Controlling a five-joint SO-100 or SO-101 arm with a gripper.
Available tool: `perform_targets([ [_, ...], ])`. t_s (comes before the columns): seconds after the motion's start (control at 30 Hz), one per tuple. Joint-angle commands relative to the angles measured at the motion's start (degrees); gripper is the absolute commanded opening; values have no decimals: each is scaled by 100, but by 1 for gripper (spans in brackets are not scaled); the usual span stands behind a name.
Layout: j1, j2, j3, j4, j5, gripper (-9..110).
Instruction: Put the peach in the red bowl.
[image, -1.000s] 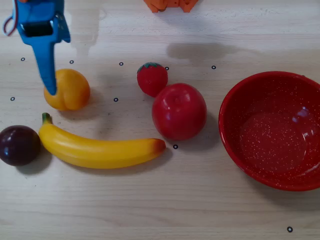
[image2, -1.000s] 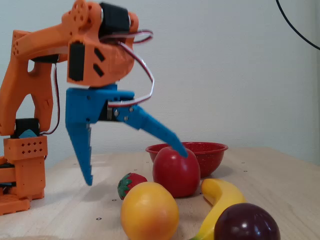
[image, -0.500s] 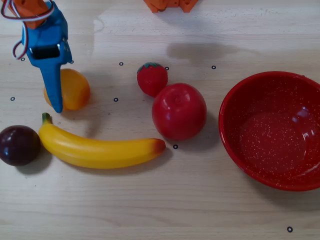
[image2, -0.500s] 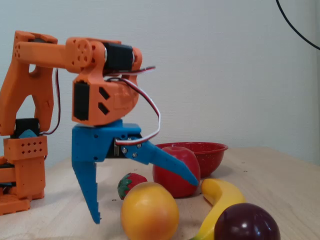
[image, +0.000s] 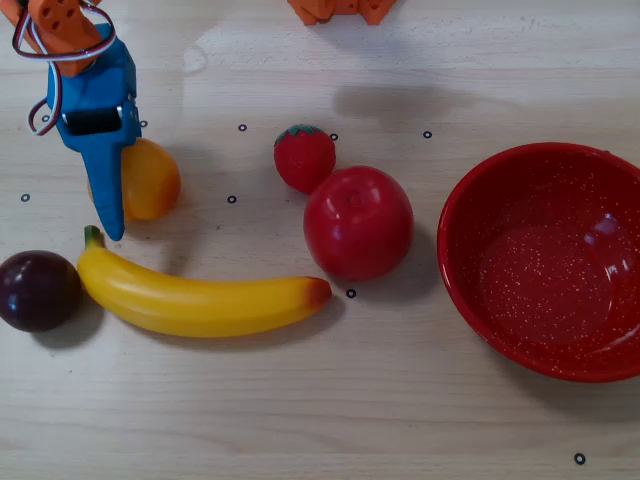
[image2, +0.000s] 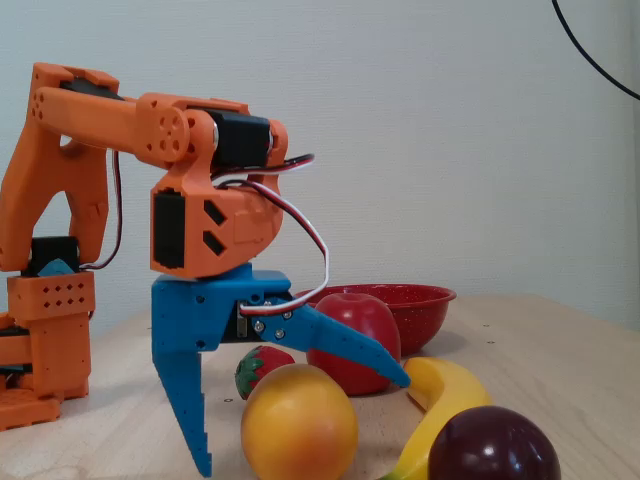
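Now claw wide open astride peach.

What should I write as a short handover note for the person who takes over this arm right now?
Gripper: open, lowered around the peach, one finger on each side, not closed on it.
Peach: on the table, at the left in the overhead view, above the banana.
Red bowl: empty, at the right, beyond the apple.
Done: approach only.
Left: close, lift, carry over the apple, release in the bowl.
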Motion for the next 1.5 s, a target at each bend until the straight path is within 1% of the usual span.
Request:
perform_targets([
  [0.0, 246, 387, -149, 70, 53, 64],
  [0.53, 422, 404, 97, -211, 44, 64],
  [0.93, 378, 299, 149, -642, 35, 64],
  [1.47, 352, 272, 343, -888, 97, 64],
])
